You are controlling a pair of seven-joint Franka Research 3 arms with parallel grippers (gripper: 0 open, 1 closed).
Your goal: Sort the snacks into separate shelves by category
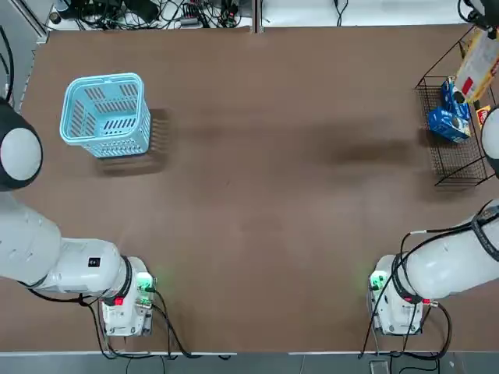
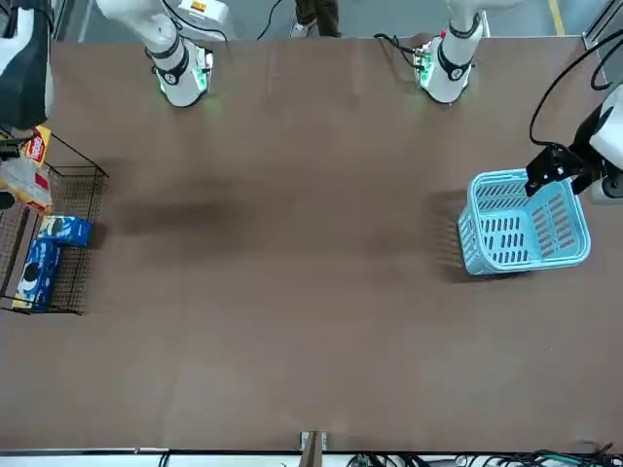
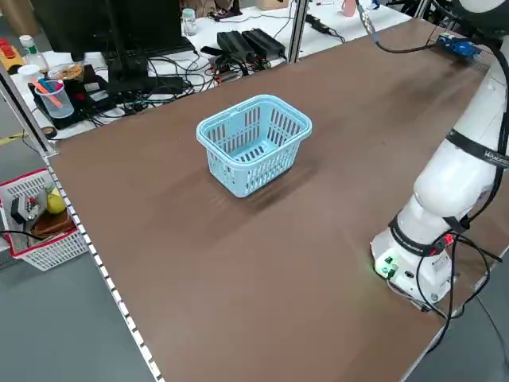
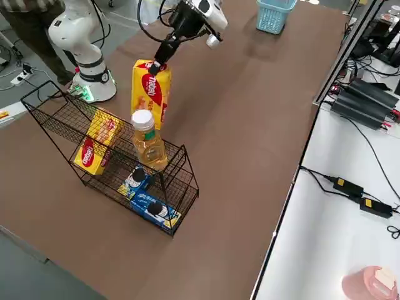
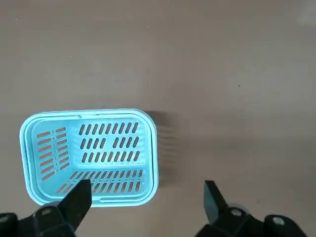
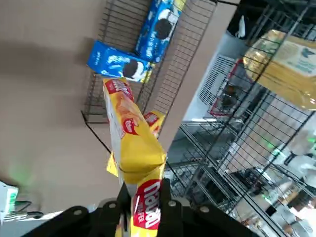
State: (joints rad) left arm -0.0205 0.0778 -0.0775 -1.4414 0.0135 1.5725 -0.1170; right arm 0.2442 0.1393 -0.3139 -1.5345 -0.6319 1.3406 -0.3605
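Note:
My right gripper (image 4: 157, 64) is shut on the top end of a yellow snack box with a red label (image 4: 150, 87), which hangs just above the black wire rack (image 4: 181, 181) at the table's right edge. The right wrist view shows the same box (image 6: 131, 133) pinched between the fingers (image 6: 169, 207). A second yellow box (image 4: 95, 142) leans in the rack. Two blue cookie packets (image 4: 153, 209) (image 4: 134, 180) lie on the lower mesh, also visible as blue packets (image 1: 451, 117) from above. My left gripper (image 5: 145, 200) hovers open over the table beside the light blue basket (image 5: 89, 114).
A bottle of amber liquid with a white cap (image 4: 147, 140) stands in the rack next to the hanging box. The light blue slotted basket (image 1: 105, 80) sits at the far left of the table. Cables and power bricks (image 4: 362, 103) lie on the white bench beyond the table.

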